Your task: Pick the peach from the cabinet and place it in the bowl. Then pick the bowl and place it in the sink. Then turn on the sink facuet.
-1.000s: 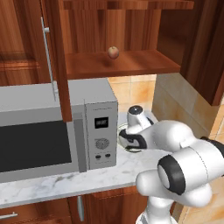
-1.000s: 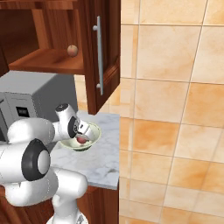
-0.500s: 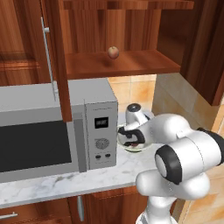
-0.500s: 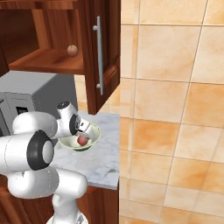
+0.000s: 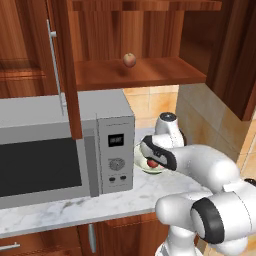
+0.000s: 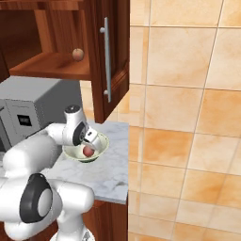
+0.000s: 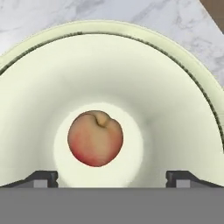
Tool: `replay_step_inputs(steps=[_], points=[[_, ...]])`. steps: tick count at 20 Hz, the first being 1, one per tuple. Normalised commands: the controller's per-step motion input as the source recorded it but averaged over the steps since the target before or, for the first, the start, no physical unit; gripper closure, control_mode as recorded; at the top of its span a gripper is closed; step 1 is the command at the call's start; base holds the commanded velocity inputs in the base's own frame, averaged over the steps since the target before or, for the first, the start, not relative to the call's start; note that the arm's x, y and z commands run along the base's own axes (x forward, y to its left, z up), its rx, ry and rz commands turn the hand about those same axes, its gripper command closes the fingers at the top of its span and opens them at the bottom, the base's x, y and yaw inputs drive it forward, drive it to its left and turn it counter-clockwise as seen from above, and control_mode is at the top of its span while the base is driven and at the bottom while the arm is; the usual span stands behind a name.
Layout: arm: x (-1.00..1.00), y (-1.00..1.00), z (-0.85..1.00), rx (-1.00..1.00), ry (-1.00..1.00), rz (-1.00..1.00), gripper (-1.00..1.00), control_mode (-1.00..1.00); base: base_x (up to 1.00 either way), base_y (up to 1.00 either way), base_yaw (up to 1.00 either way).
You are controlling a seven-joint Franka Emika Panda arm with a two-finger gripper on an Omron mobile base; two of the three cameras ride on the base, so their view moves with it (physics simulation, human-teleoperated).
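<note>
Plainly, the reddish-pink peach [image 7: 95, 138], stem dimple showing, lies free in the cream bowl [image 7: 175, 113] between spread jaws.

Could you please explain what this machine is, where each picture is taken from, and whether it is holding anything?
It is a white robot arm on a drivable base, in a rendered kitchen. Two pictures come from cameras on the base, behind the arm to its left and right. The third comes from a camera on the hand, looking along the gripper.

On the marble counter stand a grey microwave and a cream bowl. The peach lies in the middle of the bowl. Above, a paler fruit sits on the shelf of the open wooden cabinet.

Nothing is held: the gripper hovers over the bowl with its jaws wide apart, either side of the peach and clear of it.
</note>
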Motion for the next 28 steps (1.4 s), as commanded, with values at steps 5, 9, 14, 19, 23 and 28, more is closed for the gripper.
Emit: replay_step_inputs(steps=[5, 9, 14, 19, 23, 28], points=[[-0.61, -0.44, 0.18, 0.12, 0.0, -0.24, -1.0, -1.0, 0.0, 0.0, 0.0], [-0.24, -0.26, -0.02, 0.05, 0.0, -0.24, -1.0, -1.0, 0.0, 0.0, 0.0], [-0.02, -0.1, -0.11, 0.06, 0.0, -0.14, -1.0, -1.0, 0.0, 0.0, 0.0], [0.19, 0.0, -0.15, 0.07, 0.0, -0.04, -1.0, -1.0, 0.0, 0.0, 0.0], [0.06, 0.0, -0.24, 0.07, 0.0, -0.01, -1.0, -1.0, 0.0, 0.0, 0.0], [0.01, 0.0, -0.34, 0.06, 0.0, 0.0, -1.0, -1.0, 0.0, 0.0, 0.0]])
